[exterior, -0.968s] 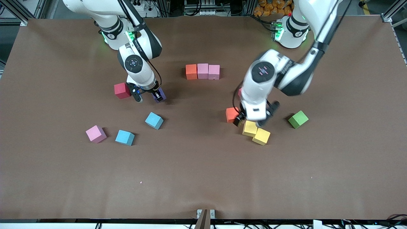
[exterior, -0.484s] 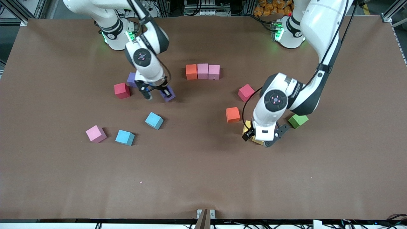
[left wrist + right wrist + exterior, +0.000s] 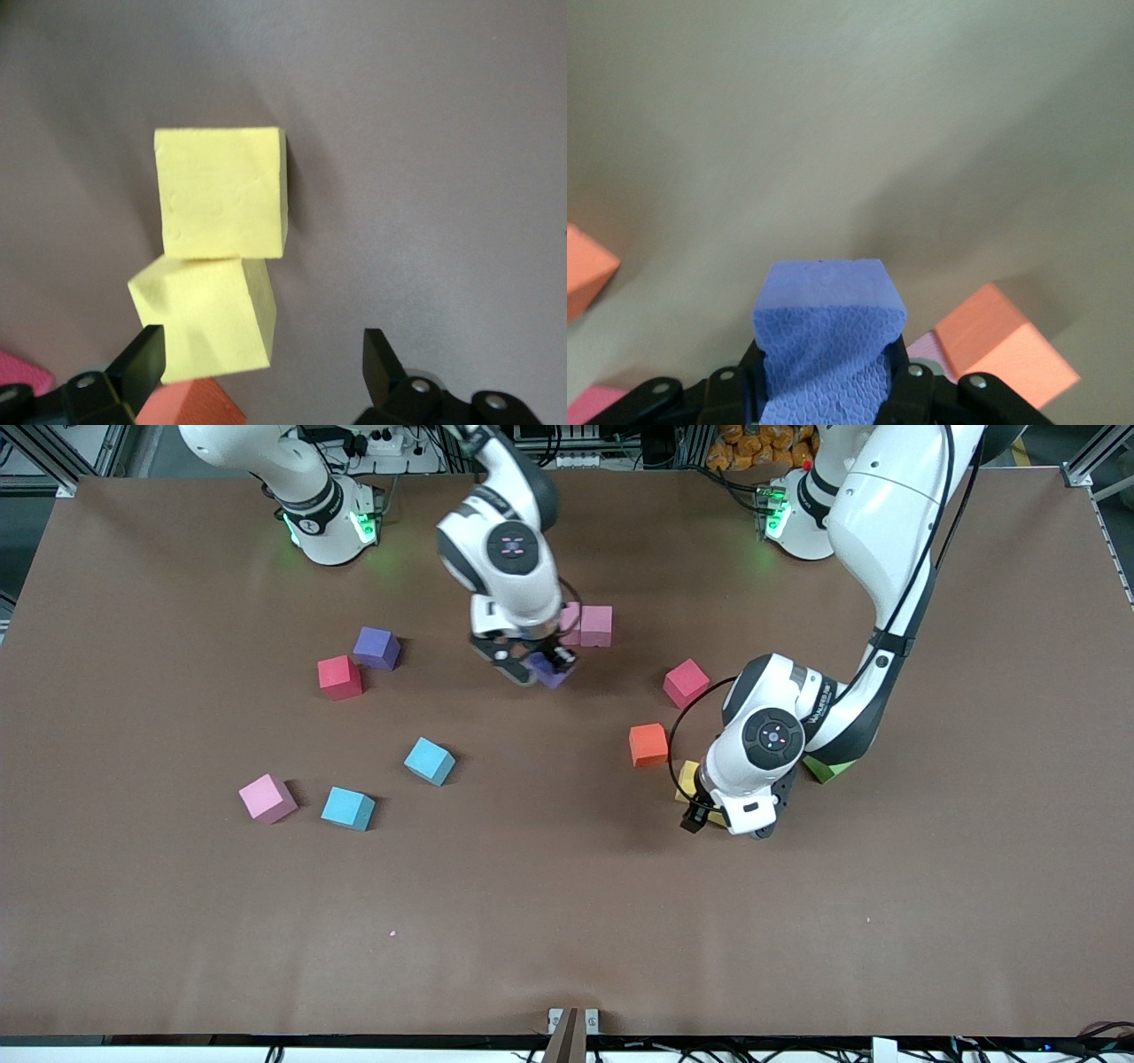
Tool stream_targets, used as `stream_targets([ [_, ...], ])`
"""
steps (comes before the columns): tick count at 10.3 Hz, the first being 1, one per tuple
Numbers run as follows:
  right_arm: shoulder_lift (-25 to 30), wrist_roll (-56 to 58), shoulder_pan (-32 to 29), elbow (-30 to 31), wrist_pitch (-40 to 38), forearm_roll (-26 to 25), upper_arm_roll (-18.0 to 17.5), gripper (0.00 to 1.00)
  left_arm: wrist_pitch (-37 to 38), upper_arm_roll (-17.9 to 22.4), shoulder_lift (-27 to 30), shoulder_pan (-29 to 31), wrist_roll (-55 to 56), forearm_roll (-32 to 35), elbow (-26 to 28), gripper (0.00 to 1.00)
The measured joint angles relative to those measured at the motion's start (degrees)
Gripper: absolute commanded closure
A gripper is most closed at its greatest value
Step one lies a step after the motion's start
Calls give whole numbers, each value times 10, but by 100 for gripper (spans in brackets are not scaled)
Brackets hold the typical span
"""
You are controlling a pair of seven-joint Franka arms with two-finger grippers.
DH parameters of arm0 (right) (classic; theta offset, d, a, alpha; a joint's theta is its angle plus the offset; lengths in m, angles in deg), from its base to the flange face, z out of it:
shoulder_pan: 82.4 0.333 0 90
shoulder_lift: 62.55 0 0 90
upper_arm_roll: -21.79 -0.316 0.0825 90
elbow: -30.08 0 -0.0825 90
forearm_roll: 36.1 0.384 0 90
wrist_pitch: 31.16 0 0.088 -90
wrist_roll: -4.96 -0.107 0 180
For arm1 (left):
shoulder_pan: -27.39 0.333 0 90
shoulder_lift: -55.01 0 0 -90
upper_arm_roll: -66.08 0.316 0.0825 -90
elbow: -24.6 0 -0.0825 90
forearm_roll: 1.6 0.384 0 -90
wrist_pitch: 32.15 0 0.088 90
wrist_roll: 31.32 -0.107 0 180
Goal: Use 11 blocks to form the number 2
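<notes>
Two hands busy: right hand (image 3: pixel 539 670) clamped on purple block (image 3: pixel 824 341), over tabletop (image 3: pixel 567 921) beside pink row (image 3: pixel 596 625). Left hand (image 3: pixel 266 367) spread above yellow blocks (image 3: pixel 221 190); needs centring before closing.

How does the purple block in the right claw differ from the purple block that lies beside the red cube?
The held purple block is clamped in the right claw, above the table; the free purple block rests on it, untouched. The held one hangs by the pink blocks; the free one sits beside the red cube. Both are purple cubes of like size.
</notes>
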Motion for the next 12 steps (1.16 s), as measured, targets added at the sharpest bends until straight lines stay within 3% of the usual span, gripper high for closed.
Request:
stream_targets([
  [4,-93,103,46,-113,-70,-48,0,76,3,0,-3,-6,81,-5,26,1],
  [9,-114,275,86,-148,-84,-79,0,70,4,0,-3,-7,95,-5,50,0],
  [10,-114,292,86,-154,-84,-82,1,70,4,0,-3,-7,95,-5,51,2],
  [12,-115,306,86,-158,-86,-86,6,70,4,1,-5,-7,95,-5,53,23],
])
